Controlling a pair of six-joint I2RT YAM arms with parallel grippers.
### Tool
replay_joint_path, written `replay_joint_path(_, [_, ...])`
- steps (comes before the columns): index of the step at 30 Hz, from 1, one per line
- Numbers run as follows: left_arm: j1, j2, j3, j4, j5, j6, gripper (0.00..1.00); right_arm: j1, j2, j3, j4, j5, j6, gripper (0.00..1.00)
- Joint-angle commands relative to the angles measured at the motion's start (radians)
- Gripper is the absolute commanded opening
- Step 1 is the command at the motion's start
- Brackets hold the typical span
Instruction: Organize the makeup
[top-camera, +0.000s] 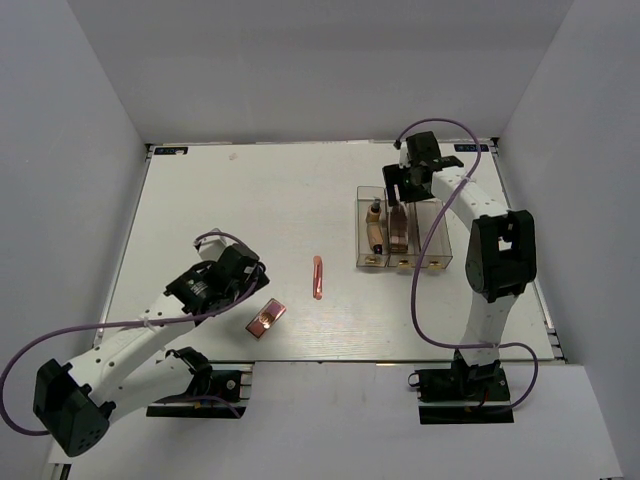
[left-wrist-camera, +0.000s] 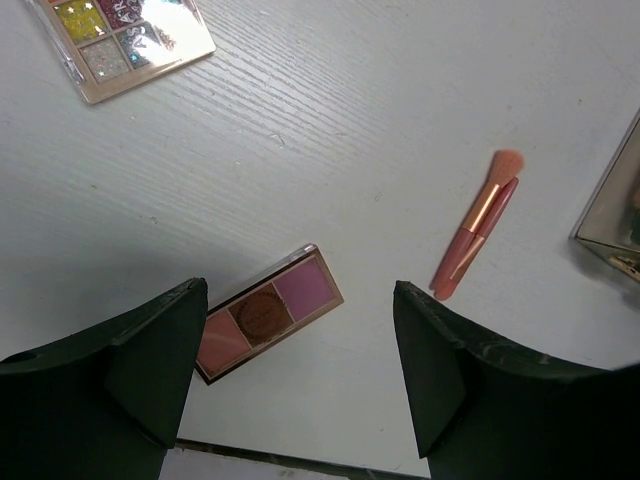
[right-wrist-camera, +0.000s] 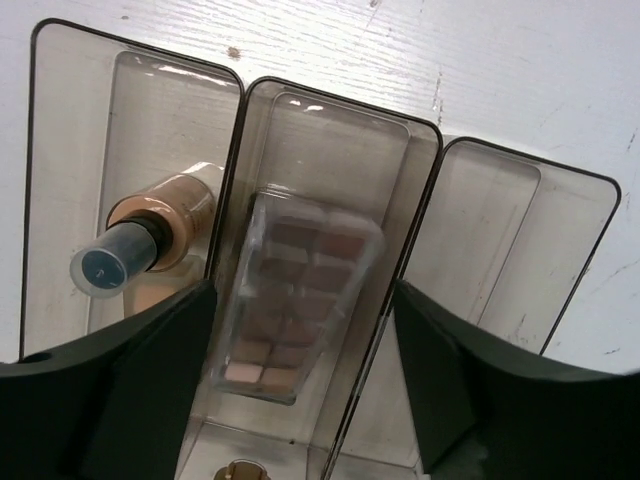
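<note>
The left arm (top-camera: 150, 325) reaches from its base at the near left corner out over the worktop (top-camera: 250, 200), bent at the elbow, its wrist tipped down. The left claw (left-wrist-camera: 298, 295) hangs with its fingers wide apart, holding nothing, above a small blush palette (left-wrist-camera: 268, 312) that lies flat and askew near the front edge. A pink stick (left-wrist-camera: 478, 225) with a brush tip lies to the right of that palette, well apart from it, and a glitter palette (left-wrist-camera: 125, 40) lies flat farther back on the left. The right arm (top-camera: 500, 255) rises from its base, folds at the elbow and stretches to the far right side, pointing its wrist down over the clear box (top-camera: 405, 262). The right claw (right-wrist-camera: 300, 295) is spread open and grips nothing, hovering over the box's middle compartment. In that compartment a brown eyeshadow palette (right-wrist-camera: 295, 300) stands on end, leaning. A tan bottle (right-wrist-camera: 150, 235) with a clear cap stands tilted in the left compartment. A gold-coloured knob shows at the lower edge of the right wrist view, on the front of the middle compartment. The worktop is white with a painted wood grain, and plain pale grey walls (top-camera: 320, 70) close it in on three sides.
</note>
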Motion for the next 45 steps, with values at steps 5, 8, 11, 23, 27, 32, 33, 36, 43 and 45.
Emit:
replay_joint_path(5, [0.003,0.071,0.051,0.021,0.005,0.038,0.85,-0.006,-0.018,0.039,-0.015,-0.009,-0.018,0.84])
replay_joint_path(8, [0.017,0.126,0.083,0.014,0.013,0.073,0.85,-0.010,-0.043,0.041,-0.021,-0.026,-0.013,0.82])
replay_joint_path(11, [0.043,0.207,0.114,0.010,0.031,0.115,0.86,-0.029,-0.096,0.035,-0.005,-0.091,-0.022,0.72])
replay_joint_path(23, [0.333,0.431,0.247,-0.037,0.124,0.343,0.91,-0.052,-0.451,-0.277,0.305,-0.687,-0.156,0.57])
replay_joint_path(27, [0.408,0.465,0.258,-0.028,0.153,0.388,0.94,-0.053,-0.445,-0.289,0.277,-0.756,-0.153,0.77])
replay_joint_path(32, [0.480,0.505,0.246,-0.003,0.205,0.406,0.98,-0.052,-0.463,-0.314,0.277,-0.776,-0.151,0.82])
replay_joint_path(33, [0.480,0.513,0.238,0.009,0.212,0.406,0.98,-0.053,-0.469,-0.318,0.280,-0.787,-0.152,0.83])
replay_joint_path(36, [0.506,0.539,0.235,0.029,0.234,0.415,0.98,-0.053,-0.480,-0.330,0.286,-0.798,-0.145,0.89])
replay_joint_path(43, [0.551,0.614,0.228,0.072,0.262,0.428,0.98,-0.050,-0.500,-0.364,0.312,-0.816,-0.122,0.89])
replay_joint_path(45, [0.560,0.623,0.221,0.081,0.268,0.432,0.98,-0.055,-0.503,-0.367,0.321,-0.816,-0.119,0.89])
